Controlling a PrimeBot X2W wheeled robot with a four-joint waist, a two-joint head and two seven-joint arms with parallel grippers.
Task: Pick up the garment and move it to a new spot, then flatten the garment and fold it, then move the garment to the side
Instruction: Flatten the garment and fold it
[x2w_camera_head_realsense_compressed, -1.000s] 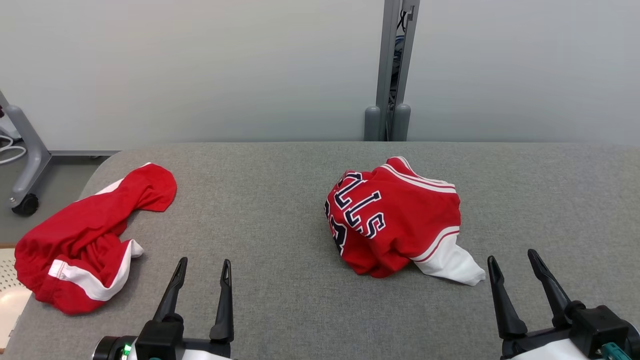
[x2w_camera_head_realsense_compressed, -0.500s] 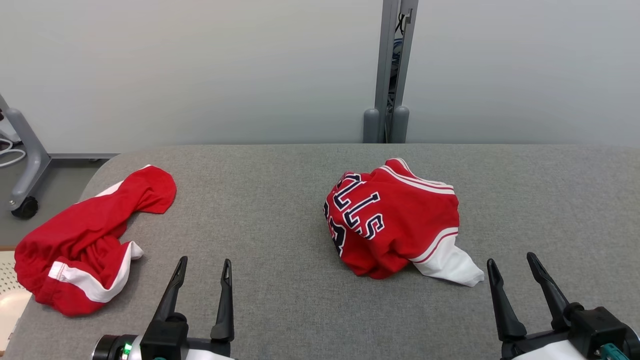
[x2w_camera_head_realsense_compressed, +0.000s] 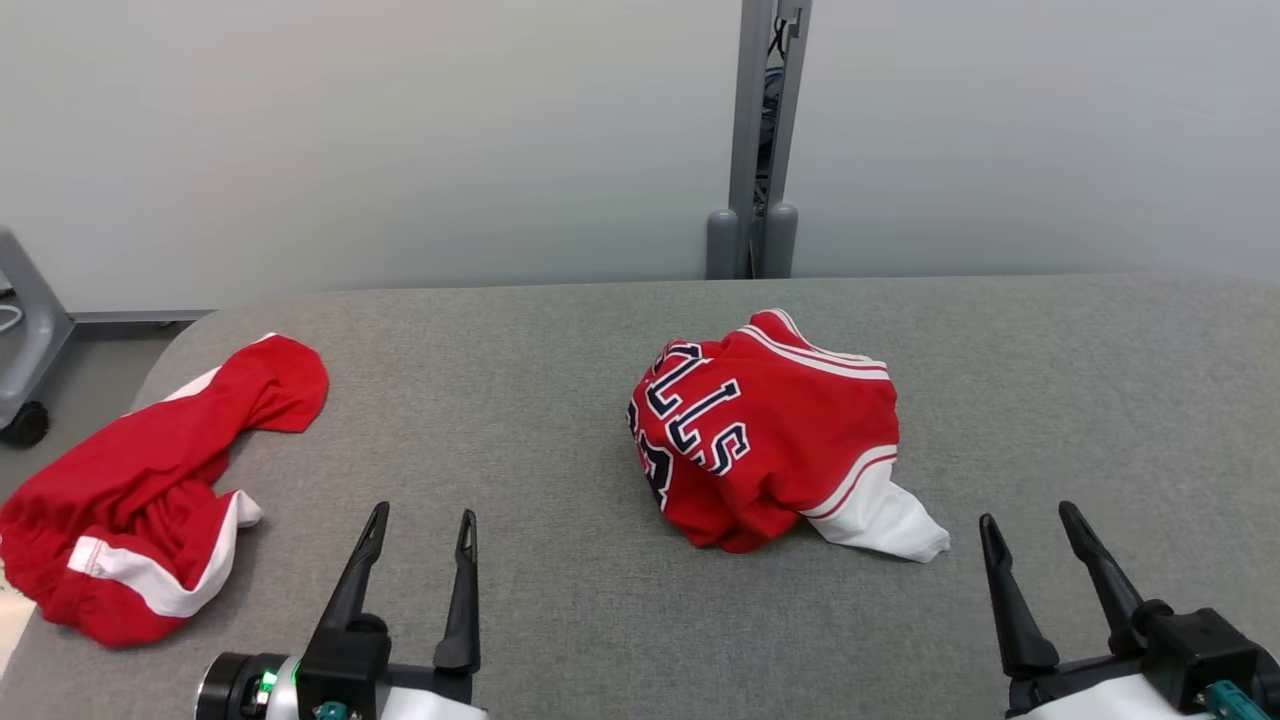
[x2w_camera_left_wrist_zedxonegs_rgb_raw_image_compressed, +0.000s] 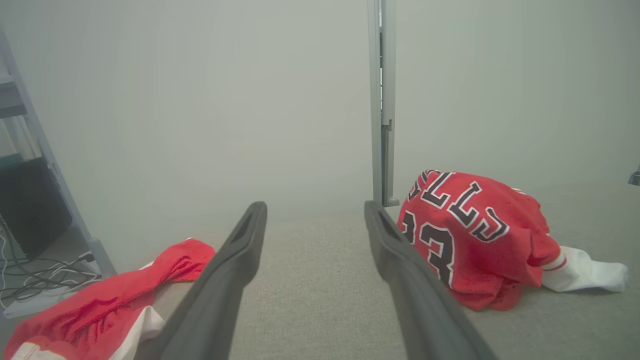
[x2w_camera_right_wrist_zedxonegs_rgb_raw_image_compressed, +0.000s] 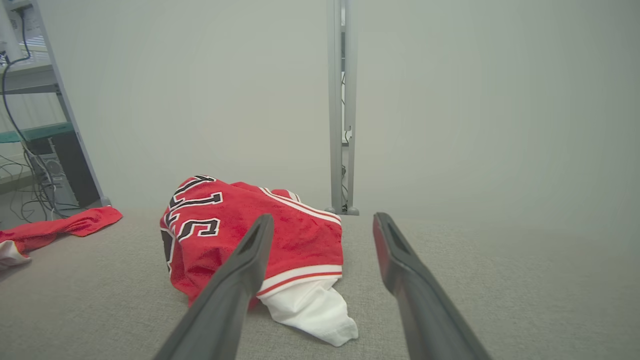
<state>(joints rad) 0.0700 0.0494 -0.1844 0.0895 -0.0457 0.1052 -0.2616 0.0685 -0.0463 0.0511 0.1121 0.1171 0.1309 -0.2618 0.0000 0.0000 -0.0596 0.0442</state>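
A crumpled red garment (x2w_camera_head_realsense_compressed: 770, 430) with dark letters and a white sleeve end lies in a heap at the middle of the grey table (x2w_camera_head_realsense_compressed: 560, 380). It also shows in the left wrist view (x2w_camera_left_wrist_zedxonegs_rgb_raw_image_compressed: 475, 235) and the right wrist view (x2w_camera_right_wrist_zedxonegs_rgb_raw_image_compressed: 295, 235). A second red garment (x2w_camera_head_realsense_compressed: 130, 490) with a white band lies bunched at the table's left edge. My left gripper (x2w_camera_head_realsense_compressed: 423, 512) stands open near the front edge, between the two heaps. My right gripper (x2w_camera_head_realsense_compressed: 1028, 514) is open just right of the white sleeve, touching nothing.
A grey post (x2w_camera_head_realsense_compressed: 755, 140) rises behind the table's far edge against a pale wall. A grey stand leg with a caster (x2w_camera_head_realsense_compressed: 25, 330) stands on the floor off the table's left corner. Bare table stretches right of the lettered garment.
The whole picture has slid a little to the left, so the head camera has turned. Both garments lie as before. Both grippers stay open and empty.
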